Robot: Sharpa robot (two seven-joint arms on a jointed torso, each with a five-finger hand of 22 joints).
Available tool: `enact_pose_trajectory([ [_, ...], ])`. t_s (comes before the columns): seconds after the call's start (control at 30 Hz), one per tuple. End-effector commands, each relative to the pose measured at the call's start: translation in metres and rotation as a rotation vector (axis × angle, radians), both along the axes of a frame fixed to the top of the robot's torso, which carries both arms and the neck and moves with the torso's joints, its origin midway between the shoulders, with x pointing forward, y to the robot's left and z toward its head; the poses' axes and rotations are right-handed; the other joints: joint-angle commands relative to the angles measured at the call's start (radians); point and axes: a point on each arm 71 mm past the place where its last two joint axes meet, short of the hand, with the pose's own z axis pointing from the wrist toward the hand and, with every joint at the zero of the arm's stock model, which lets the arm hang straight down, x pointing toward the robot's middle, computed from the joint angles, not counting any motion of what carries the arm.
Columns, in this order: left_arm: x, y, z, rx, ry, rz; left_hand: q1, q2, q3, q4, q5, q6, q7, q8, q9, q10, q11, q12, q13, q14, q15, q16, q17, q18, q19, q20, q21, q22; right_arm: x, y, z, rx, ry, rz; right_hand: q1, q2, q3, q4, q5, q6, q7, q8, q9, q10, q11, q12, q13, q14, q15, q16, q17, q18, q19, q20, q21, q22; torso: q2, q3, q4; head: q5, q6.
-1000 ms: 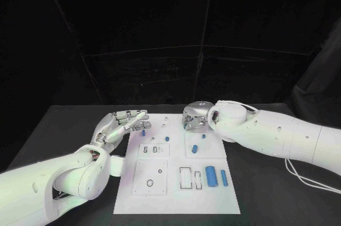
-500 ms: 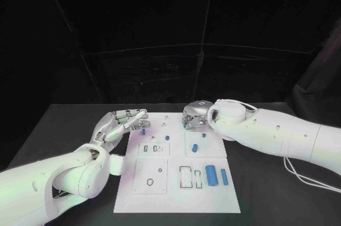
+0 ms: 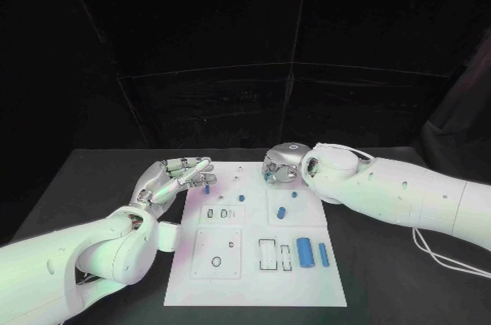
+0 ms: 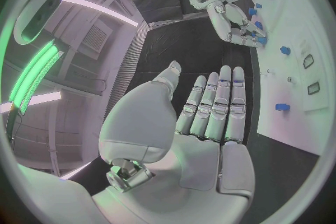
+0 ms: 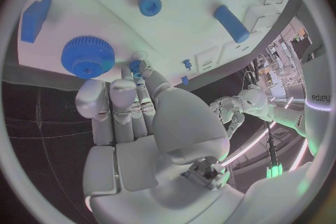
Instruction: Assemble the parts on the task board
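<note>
At the white task board's [image 3: 256, 282] far edge the silver right hand [image 3: 282, 167] pinches a small blue gear [image 5: 136, 66] beside the blue toothed gear [image 5: 87, 56] — seating it seems next, needing careful alignment — while the silver left hand [image 3: 174, 177] hovers released, fingers apart.

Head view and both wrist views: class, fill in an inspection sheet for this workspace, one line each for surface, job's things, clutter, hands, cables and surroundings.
Surface: black table, bare around the board.
Job's things: white task board in the middle; blue parts lie on it, with a blue gear near its far edge.
Clutter: nothing seen.
Hands: left hand empty, fingers straight, at the board's left edge; right hand at the far edge, fingertips pinching a small blue part.
Cables: white cable on the table beside the right arm.
Surroundings: dark curtain behind the table.
</note>
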Motion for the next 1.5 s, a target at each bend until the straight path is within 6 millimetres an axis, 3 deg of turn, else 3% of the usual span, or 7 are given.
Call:
enact_pose_trajectory([
  [0.03,0.0,0.0,0.002,-0.002,-0.008,-0.012,0.003,0.009,-0.002,-0.006,0.004,-0.002,0.019,-0.006,-0.001,-0.004,0.005,-0.006,-0.002,-0.001,0.006,-0.005,-0.001,0.004,0.002,0.007,-0.004,-0.002,-0.001,0.001,0.013,0.111,-0.099,0.003,0.001,-0.006,0.01,0.0,0.003,0.008,0.001,0.0,0.001,0.004,0.0,-0.001,0.001,-0.003,-0.003,0.006,0.001,-0.02,0.005,-0.001,0.005,0.003,0.001,-0.0003,-0.0006,0.002,0.001],
  [0.23,0.001,-0.001,0.001,-0.003,-0.005,-0.018,0.004,0.01,-0.002,-0.007,0.004,-0.002,0.019,-0.007,-0.001,-0.004,0.006,-0.007,-0.002,-0.001,0.006,-0.005,-0.001,0.004,0.002,0.007,-0.005,-0.002,0.0,0.005,0.018,0.167,-0.156,-0.018,-0.012,-0.022,0.043,0.002,-0.004,0.007,0.003,-0.004,0.0,-0.004,0.003,-0.002,0.0,-0.008,-0.001,0.013,-0.001,-0.02,0.002,0.001,0.01,0.007,0.003,0.0,0.0028,0.003,0.002],
  [0.47,0.001,-0.001,0.001,-0.003,-0.004,-0.018,0.005,0.01,-0.002,-0.008,0.004,-0.002,0.019,-0.007,-0.001,-0.004,0.006,-0.007,-0.002,-0.001,0.006,-0.006,-0.001,0.004,0.003,0.007,-0.005,-0.002,0.001,0.006,0.018,0.169,-0.157,-0.018,-0.012,-0.022,0.043,0.002,-0.004,0.007,0.003,-0.004,0.0,-0.004,0.003,-0.002,0.0,-0.008,-0.001,0.013,-0.001,-0.02,0.002,0.001,0.01,0.007,0.003,0.0001,0.0031,0.003,0.002],
  [0.5,0.0,-0.002,0.001,-0.006,-0.002,-0.025,0.005,0.01,-0.002,-0.008,0.004,-0.002,0.019,-0.007,-0.001,-0.005,0.006,-0.008,-0.001,-0.001,0.006,-0.006,-0.001,0.004,0.003,0.007,-0.005,-0.002,0.005,0.019,0.018,0.19,-0.162,-0.009,-0.026,-0.039,0.081,0.003,0.003,0.003,0.006,-0.004,-0.001,-0.01,0.006,-0.002,0.0,-0.01,0.002,0.024,0.002,-0.021,0.001,0.004,0.016,0.013,0.01,-0.002,0.0076,0.003,0.002],
  [0.7,0.0,-0.004,0.001,-0.008,-0.002,-0.03,0.006,0.011,-0.001,-0.01,0.004,-0.002,0.019,-0.008,-0.001,-0.005,0.006,-0.009,-0.001,-0.001,0.006,-0.007,-0.001,0.004,0.003,0.007,-0.006,-0.003,0.009,0.035,0.017,0.193,-0.156,0.009,-0.034,-0.048,0.103,0.005,0.005,0.002,0.006,-0.004,-0.001,-0.012,0.007,-0.002,0.0,-0.012,0.003,0.028,0.002,-0.021,-0.001,0.005,0.018,0.015,0.013,-0.0047,0.0127,0.0,0.004],
  [1.13,0.0,-0.006,0.002,-0.011,-0.002,-0.038,0.008,0.013,0.0,-0.011,0.004,-0.002,0.019,-0.009,-0.001,-0.005,0.006,-0.009,-0.001,0.0,0.007,-0.007,-0.002,0.004,0.003,0.008,-0.006,-0.004,0.015,0.058,0.012,0.16,-0.12,0.029,-0.052,-0.067,0.143,0.009,0.005,-0.002,0.007,-0.005,-0.001,-0.016,0.008,-0.002,0.0,-0.015,0.004,0.037,0.002,-0.021,-0.003,0.007,0.022,0.018,0.015,-0.0046,0.0133,0.004,0.005],
  [1.5,0.001,-0.005,0.002,-0.01,-0.002,-0.036,0.008,0.013,0.0,-0.011,0.004,-0.002,0.019,-0.009,-0.001,-0.005,0.006,-0.009,-0.001,0.0,0.007,-0.007,-0.002,0.004,0.003,0.008,-0.006,-0.004,0.019,0.059,0.009,0.103,-0.117,-0.014,-0.061,-0.077,0.155,0.012,0.002,-0.004,0.006,-0.005,-0.001,-0.018,0.008,-0.002,0.0,-0.017,0.005,0.036,-0.005,-0.02,-0.006,0.008,0.022,0.016,0.016,-0.0044,0.0108,0.008,0.003],
])
